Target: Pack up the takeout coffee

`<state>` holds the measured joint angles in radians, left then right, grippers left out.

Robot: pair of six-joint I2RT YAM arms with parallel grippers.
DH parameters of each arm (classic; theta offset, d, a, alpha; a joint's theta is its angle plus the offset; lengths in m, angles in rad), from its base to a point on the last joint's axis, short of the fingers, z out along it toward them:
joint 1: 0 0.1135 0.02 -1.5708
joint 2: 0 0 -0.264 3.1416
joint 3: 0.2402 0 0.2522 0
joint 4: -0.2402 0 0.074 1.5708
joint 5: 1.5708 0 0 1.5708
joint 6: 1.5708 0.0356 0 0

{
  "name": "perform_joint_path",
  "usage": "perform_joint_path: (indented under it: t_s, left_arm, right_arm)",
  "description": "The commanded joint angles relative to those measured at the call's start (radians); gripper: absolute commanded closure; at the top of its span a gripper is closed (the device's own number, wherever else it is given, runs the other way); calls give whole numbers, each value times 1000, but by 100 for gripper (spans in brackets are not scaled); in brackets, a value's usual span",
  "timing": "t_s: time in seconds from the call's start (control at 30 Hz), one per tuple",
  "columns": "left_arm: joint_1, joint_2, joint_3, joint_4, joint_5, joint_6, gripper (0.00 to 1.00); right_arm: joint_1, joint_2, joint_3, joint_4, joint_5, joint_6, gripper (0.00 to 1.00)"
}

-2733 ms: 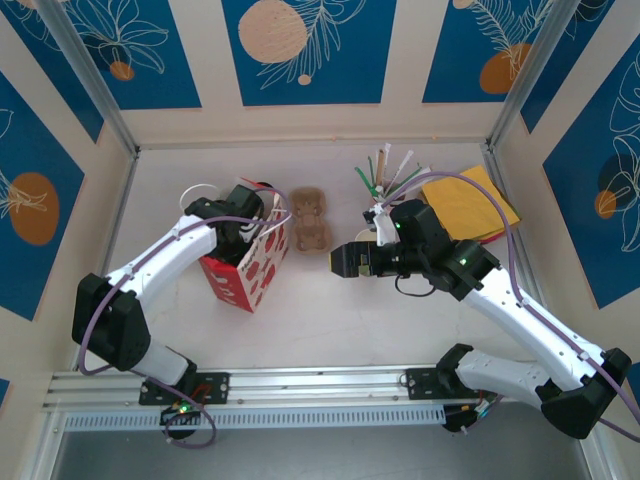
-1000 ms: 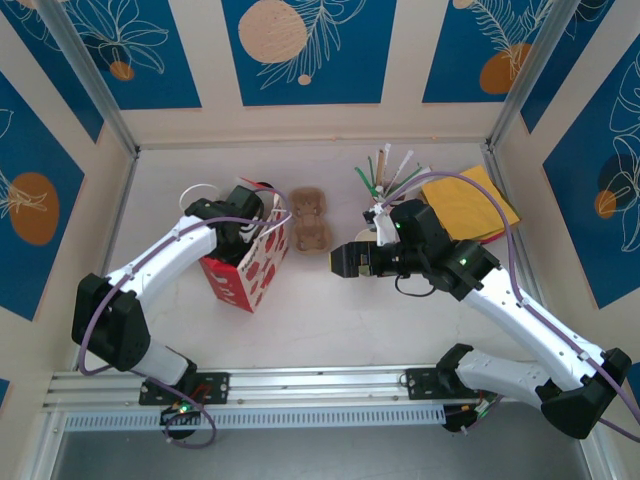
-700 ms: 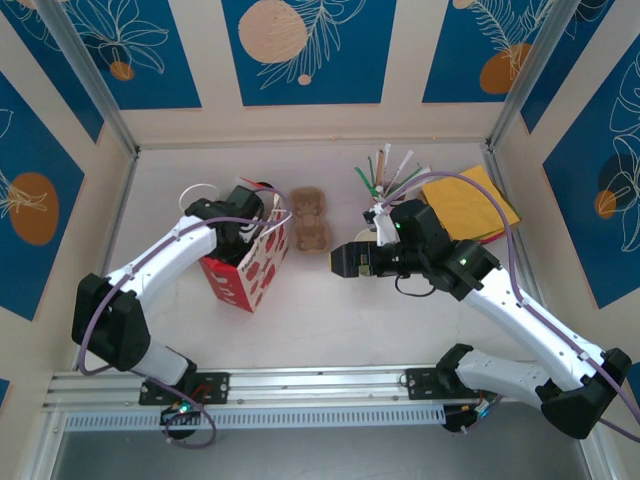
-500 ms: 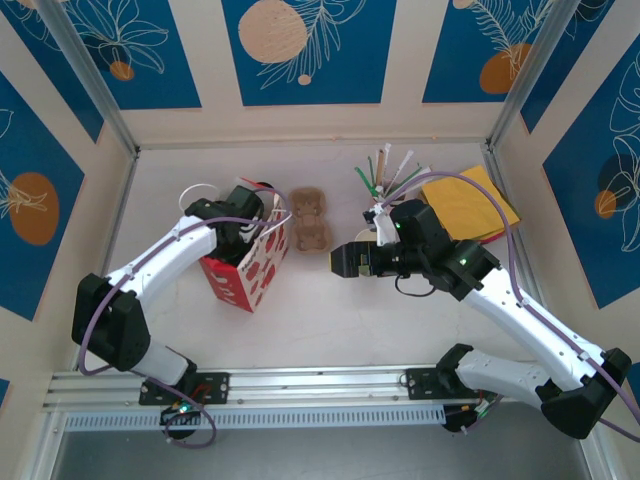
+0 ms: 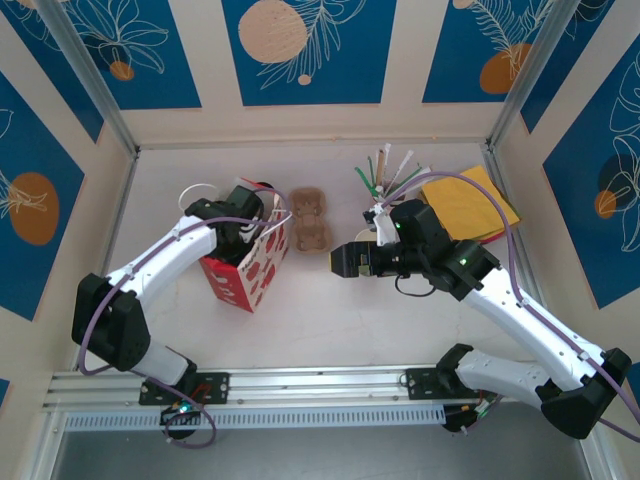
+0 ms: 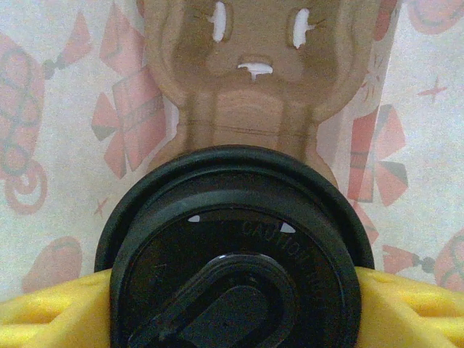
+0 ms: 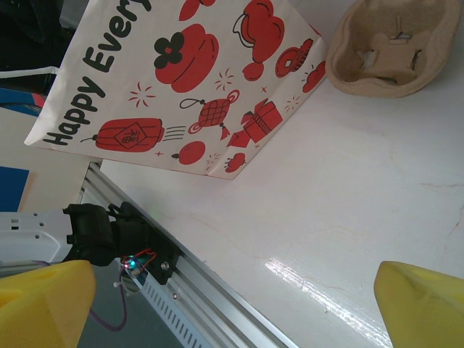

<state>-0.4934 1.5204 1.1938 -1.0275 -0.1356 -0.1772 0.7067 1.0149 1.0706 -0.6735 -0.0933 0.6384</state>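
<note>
Left tool (image 5: pixel 250 216) is reaching into the red-printed paper bag (image 5: pixel 243 277), its yellow pads (image 6: pixel 51 312) gripping both sides of the black-lidded coffee cup (image 6: pixel 232 239), while right tool (image 5: pixel 342 262) is hovering wide open over the desk (image 5: pixel 330 325) near the cardboard carrier (image 5: pixel 310 220).

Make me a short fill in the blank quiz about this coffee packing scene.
1. The takeout coffee has a lid coloured ____.
2. It sits between the left fingers, which are coloured ____.
3. The right fingers stand wide ____, with nothing between them.
4. The first word printed on the gift bag is ____.
Missing words: black; yellow; open; Happy.
</note>
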Motion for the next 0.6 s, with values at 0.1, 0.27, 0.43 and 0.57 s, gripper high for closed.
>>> perform_joint_path:
  t_s: [0.1, 0.27, 0.43, 0.57]
  left_arm:
    - [21, 128, -136, 64, 14, -7, 28]
    - [22, 128, -134, 64, 12, -8, 28]
    - [21, 125, -135, 63, 13, -8, 27]
    - [21, 123, -135, 62, 14, -8, 27]
  right_arm:
    - [-3, -19, -6, -6, -6, 11, 1]
    - [-3, -17, -4, -5, -6, 9, 1]
    - [-3, -13, -3, -5, -7, 9, 1]
    - [-3, -15, -6, -4, -8, 9, 1]
